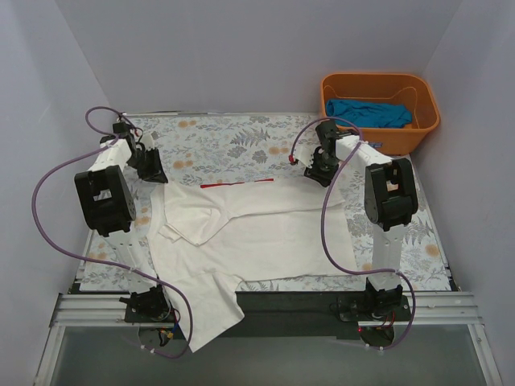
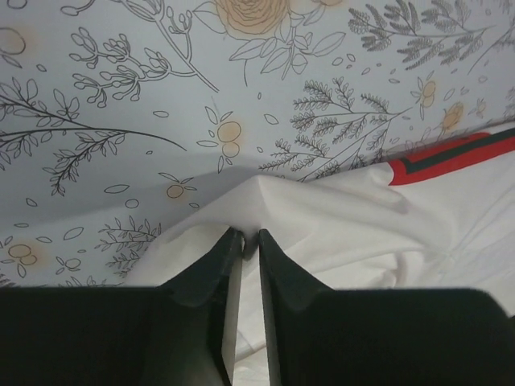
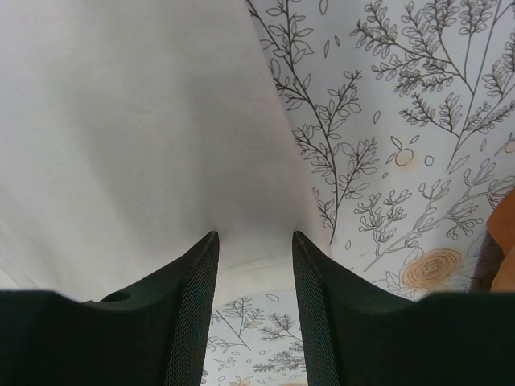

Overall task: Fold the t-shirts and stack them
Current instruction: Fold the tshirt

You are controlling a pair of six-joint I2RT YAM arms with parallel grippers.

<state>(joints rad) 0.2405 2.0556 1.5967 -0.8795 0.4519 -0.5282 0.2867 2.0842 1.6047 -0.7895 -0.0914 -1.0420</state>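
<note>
On our left gripper (image 2: 250, 235) the jaws pinch the far left edge of the white t-shirt (image 1: 257, 229); on our right gripper (image 3: 255, 237) they stand apart over its far right edge.

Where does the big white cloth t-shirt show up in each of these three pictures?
Top external: large white cloth t-shirt spread across the middle, hanging over the near edge.
Left wrist: the t-shirt lower right, red trim far right.
Right wrist: the t-shirt fills the upper left.
Shared landmark: the floral-printed tablecloth beneath it.
</note>
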